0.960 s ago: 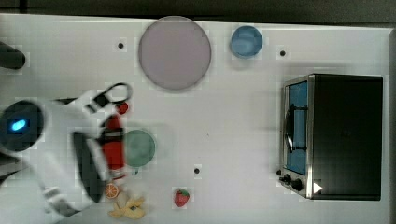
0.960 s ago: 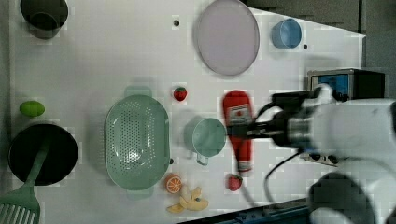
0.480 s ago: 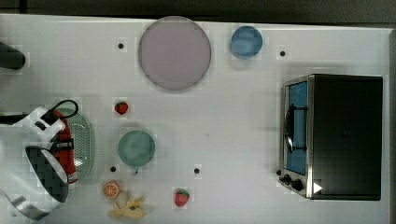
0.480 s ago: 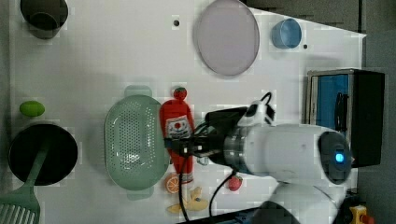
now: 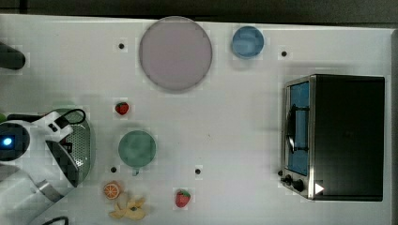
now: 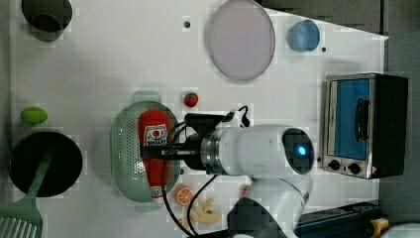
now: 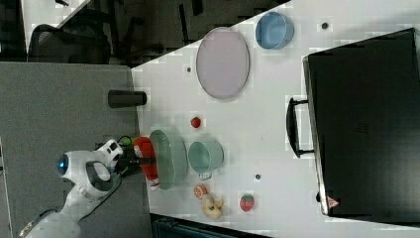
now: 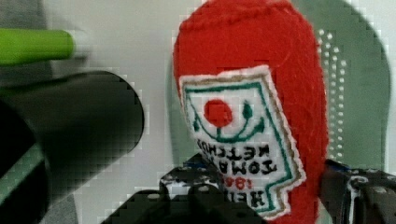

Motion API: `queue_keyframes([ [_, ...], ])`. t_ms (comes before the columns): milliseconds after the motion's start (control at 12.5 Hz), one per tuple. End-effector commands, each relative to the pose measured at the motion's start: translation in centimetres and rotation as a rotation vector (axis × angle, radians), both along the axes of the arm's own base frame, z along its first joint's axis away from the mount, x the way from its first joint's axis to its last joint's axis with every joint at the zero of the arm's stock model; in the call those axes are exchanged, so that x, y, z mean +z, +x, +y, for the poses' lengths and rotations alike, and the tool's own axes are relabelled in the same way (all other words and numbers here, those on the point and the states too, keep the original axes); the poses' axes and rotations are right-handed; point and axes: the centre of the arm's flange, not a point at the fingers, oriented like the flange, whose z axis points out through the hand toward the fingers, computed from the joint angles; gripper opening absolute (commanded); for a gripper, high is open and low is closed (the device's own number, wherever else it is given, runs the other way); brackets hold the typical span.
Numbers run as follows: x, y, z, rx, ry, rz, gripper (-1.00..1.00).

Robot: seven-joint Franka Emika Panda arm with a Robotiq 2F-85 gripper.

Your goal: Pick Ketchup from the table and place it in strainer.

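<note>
Gripper [image 6: 157, 153] clamped on the ketchup [image 6: 154, 134] — bottle held over the strainer [image 6: 126, 148], lengthwise along it

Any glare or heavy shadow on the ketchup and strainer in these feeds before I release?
Left view: the ketchup and strainer are evenly lit, with no glare. Wrist view: the bottle's label shows without glare, and the table beside it looks bright white. Top view: the arm hides most of both, with just faint shadows on the table.
</note>
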Motion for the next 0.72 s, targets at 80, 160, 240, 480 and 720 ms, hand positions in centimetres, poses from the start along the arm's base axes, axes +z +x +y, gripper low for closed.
queue_keyframes([
  [80,-1.0,1.1,-0.3,-0.094,0.014,0.002,0.43],
  [160,-1.8,1.1,-0.5,-0.087,0.005,0.006,0.65],
  [240,-2.0,1.3,-0.6,-0.087,0.007,-0.001,0.87],
  [480,0.2,2.0,-0.6,-0.117,0.023,-0.046,1.00],
  [720,4.8,3.3,-2.7,-0.235,-0.016,-0.080,1.00],
])
